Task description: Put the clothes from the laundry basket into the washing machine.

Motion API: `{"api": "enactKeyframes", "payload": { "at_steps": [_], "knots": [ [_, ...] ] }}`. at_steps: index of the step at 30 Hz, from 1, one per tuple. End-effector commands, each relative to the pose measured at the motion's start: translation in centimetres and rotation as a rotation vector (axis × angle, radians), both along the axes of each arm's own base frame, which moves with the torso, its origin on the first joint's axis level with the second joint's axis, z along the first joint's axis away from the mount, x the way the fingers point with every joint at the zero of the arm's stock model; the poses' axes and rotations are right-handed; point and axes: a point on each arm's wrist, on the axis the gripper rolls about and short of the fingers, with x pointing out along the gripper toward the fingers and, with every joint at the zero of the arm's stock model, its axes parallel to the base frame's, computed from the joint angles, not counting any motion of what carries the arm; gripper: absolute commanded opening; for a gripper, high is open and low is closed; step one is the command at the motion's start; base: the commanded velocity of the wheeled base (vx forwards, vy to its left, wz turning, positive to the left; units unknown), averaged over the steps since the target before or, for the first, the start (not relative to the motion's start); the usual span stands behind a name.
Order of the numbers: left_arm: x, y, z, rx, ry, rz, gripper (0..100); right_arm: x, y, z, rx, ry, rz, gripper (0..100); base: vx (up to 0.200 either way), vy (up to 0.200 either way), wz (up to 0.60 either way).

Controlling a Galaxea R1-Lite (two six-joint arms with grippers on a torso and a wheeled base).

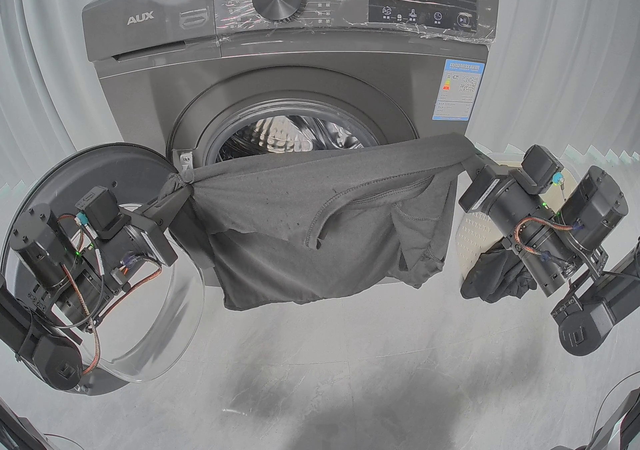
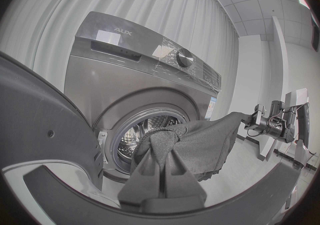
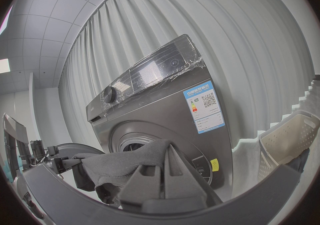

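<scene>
A dark grey cotton garment point(image 1: 320, 225) hangs stretched across the middle of the frame. It sits just in front of the round opening of the grey front-loading washing machine point(image 1: 153, 78), whose round glass door point(image 1: 100, 171) stands swung open at the lower left. The left tool point(image 1: 179, 191) is pressed together on a bunched corner of the garment at centre left. The right tool point(image 1: 471, 166) pinches the opposite corner at centre right.

The cloth sags between them, outside the shiny steel drum point(image 1: 293, 135). At the right of the frame, behind the right arm, stands the white perforated plastic laundry basket point(image 1: 475, 238), with another dark cloth point(image 1: 500, 278) draped over its side.

As I judge it, this garment is out of the basket and at the machine but not yet inside. The left tool lets go of its corner next, outside the machine; the garment still has to go through the opening, and then the cloth in the basket is left to load.
</scene>
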Motion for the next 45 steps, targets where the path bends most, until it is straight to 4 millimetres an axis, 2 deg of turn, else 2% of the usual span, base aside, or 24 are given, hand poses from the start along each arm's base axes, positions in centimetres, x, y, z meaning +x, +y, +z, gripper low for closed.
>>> {"api": "enactKeyframes", "payload": {
  "at_steps": [1, 16, 27, 28, 34, 36, 40, 45],
  "knots": [
    [0.0, 0.0, 0.0, 0.000, -0.001, 0.001, 0, 0.0, 0.1, 0.0, -0.001, 0.001, 0.002, 0, 0.000, 0.000, 0.00],
    [0.1, 0.3, 0.1, -0.001, -0.004, 0.012, 0, -0.1, 0.2, -0.1, -0.002, 0.003, 0.005, 0, 0.000, 0.000, 0.00],
    [-0.1, 0.1, -0.6, 0.016, 0.023, -0.013, 0, -0.4, 0.8, 0.0, -0.001, -0.002, 0.029, 0, 0.000, 0.000, 0.00],
    [-0.2, 0.1, -0.7, 0.017, 0.028, -0.011, 100, -0.4, 0.9, 0.0, -0.002, -0.001, 0.032, 0, 0.000, 0.000, 0.00],
    [-1.0, -1.0, -1.5, 0.029, 0.064, -0.067, 100, -0.4, 1.1, 0.2, 0.000, -0.009, 0.037, 0, 0.000, 0.000, 0.00],
    [-1.6, -1.9, -2.6, 0.050, 0.109, -0.106, 100, -0.7, 1.7, 0.1, -0.001, -0.009, 0.060, 0, 0.000, 0.000, 0.00],
    [-1.5, -2.6, -3.2, 0.058, 0.131, -0.129, 100, -0.9, 2.4, 0.1, -0.005, -0.011, 0.081, 0, 0.000, 0.000, 0.00],
    [-1.2, -3.6, -4.6, 0.086, 0.181, -0.156, 100, -0.3, 3.4, 1.2, 0.019, -0.056, 0.091, 0, 0.000, 0.000, 0.00]
  ]
}}
